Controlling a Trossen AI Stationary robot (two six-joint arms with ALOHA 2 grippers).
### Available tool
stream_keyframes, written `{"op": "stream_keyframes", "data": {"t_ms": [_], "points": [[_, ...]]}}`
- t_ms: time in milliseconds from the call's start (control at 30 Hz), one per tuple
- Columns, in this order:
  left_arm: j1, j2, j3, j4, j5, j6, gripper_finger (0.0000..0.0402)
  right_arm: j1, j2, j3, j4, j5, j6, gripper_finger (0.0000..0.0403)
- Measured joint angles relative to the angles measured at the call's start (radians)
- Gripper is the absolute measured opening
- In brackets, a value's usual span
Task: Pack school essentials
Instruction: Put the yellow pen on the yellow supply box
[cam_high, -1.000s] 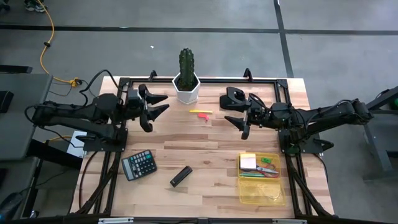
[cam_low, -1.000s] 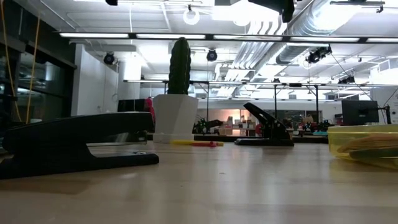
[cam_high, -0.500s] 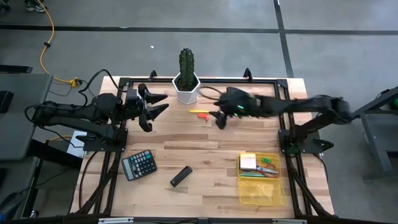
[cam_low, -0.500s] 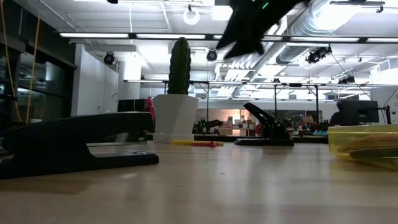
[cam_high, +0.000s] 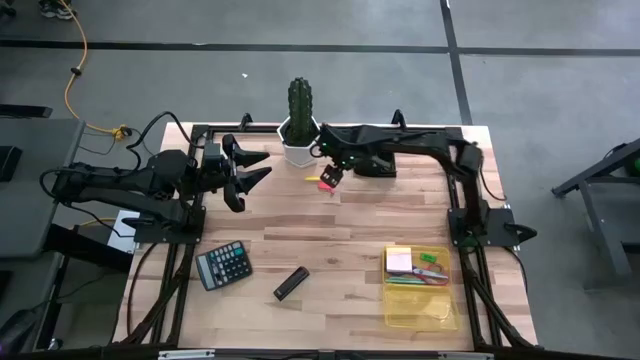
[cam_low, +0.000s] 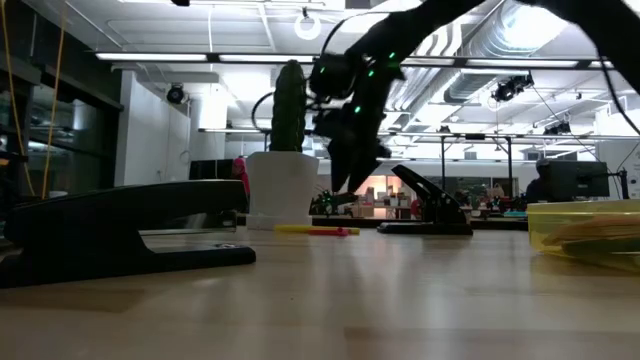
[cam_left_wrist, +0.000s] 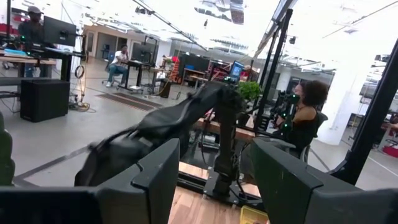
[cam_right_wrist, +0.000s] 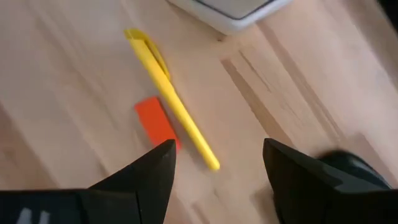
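A yellow pen (cam_high: 322, 180) (cam_right_wrist: 171, 99) lies flat on the wooden table in front of the cactus pot, with a small red-orange piece (cam_high: 329, 188) (cam_right_wrist: 157, 121) beside it. My right gripper (cam_high: 328, 176) (cam_right_wrist: 217, 168) hangs open just above them, pointing down and touching neither. In the low view it (cam_low: 343, 180) stands above the pen (cam_low: 315, 230). A clear yellow box (cam_high: 420, 290) near the table's right near corner holds a sticky-note pad (cam_high: 400, 261), scissors and pens. My left gripper (cam_high: 266, 165) (cam_left_wrist: 217, 180) waits open at the table's left far side.
A cactus in a white pot (cam_high: 300, 130) stands at the far edge, close to my right gripper. A black device (cam_high: 378, 160) sits partly under the right arm. A black calculator (cam_high: 223, 265) and a black bar-shaped item (cam_high: 291, 283) lie toward the near left.
My right arm has swung from the table's right side toward the left and far edge, past the black device, and come down over the yellow pen. Its fingers have stayed open. Nothing on the table has moved.
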Motion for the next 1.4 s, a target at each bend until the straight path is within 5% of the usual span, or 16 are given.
{"op": "stream_keyframes", "data": {"t_ms": [333, 800, 1400], "points": [[0.000, 0.000, 0.000, -0.001, 0.000, 0.000, 0.0186, -0.010, 0.171, 0.139, -0.074, -0.083, -0.111, 0.0233], [0.000, 0.000, 0.000, -0.001, 0.000, 0.000, 0.0186, -0.010, 0.177, 0.063, -0.051, -0.033, -0.176, 0.0225], [-0.001, 0.000, 0.000, -0.001, 0.008, -0.008, 0.0186, 0.006, 0.203, 0.067, -0.079, -0.015, -0.180, 0.0046]]}}
